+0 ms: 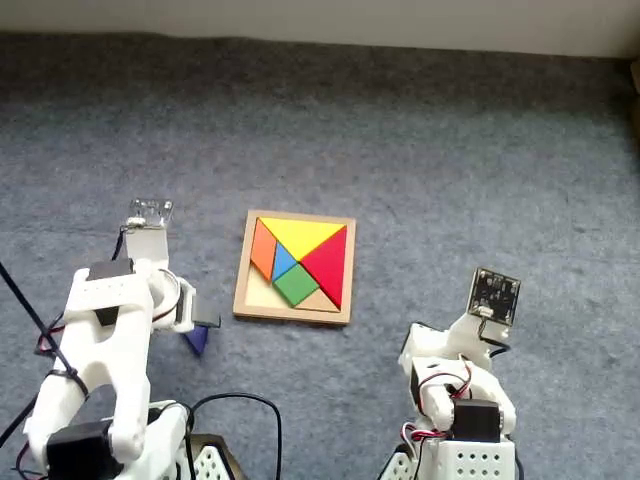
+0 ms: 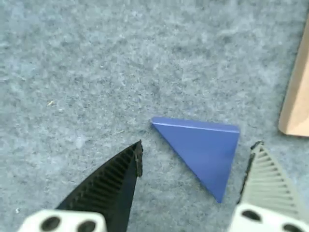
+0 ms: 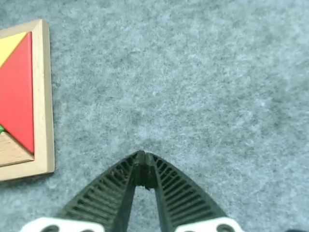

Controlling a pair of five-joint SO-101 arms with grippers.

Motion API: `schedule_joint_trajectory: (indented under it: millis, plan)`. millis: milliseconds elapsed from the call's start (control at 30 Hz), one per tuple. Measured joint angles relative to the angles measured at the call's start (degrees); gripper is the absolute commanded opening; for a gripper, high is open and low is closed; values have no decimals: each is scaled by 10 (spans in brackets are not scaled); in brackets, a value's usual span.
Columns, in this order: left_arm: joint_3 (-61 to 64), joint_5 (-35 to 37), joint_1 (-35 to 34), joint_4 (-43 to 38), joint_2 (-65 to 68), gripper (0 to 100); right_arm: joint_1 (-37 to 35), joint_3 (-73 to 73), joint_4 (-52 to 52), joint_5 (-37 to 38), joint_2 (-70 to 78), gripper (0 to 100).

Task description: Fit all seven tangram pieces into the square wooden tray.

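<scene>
Landmark: the square wooden tray [image 1: 242, 275] lies flat on the grey carpet [image 1: 450, 150]; you can place everything else from it.
Inside: a yellow triangle [image 1: 300, 235], red triangle [image 1: 330, 265], orange piece [image 1: 263, 250], light blue piece [image 1: 283, 262], green square [image 1: 296, 285] and tan triangle [image 1: 318, 300] sit in the tray. The corner nearest the left arm looks bare.
Loose piece: the blue triangle [image 2: 200, 147] lies flat on the carpet, just off the tray's left side and apart from its rim.
Left: your left gripper [image 2: 197, 145] hangs low over the blue triangle, jaws spread wide, one on either side. You cannot tell whether they touch it.
Right: your right gripper [image 3: 145, 157] is low over the carpet to the right of the tray, jaws pressed together on nothing.
</scene>
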Motion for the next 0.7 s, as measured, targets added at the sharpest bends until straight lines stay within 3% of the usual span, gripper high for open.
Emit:
schedule_joint_trajectory:
  millis: [233, 500, 700]
  plan:
    - [0, 6, 1, -16, 0, 279, 0, 0, 0, 0, 0, 4]
    - [0, 8, 1, -25, 1, 274, 0, 0, 0, 0, 0, 4]
    - [-60, 8, 1, -11, 102, 273, 0, 0, 0, 0, 0, 4]
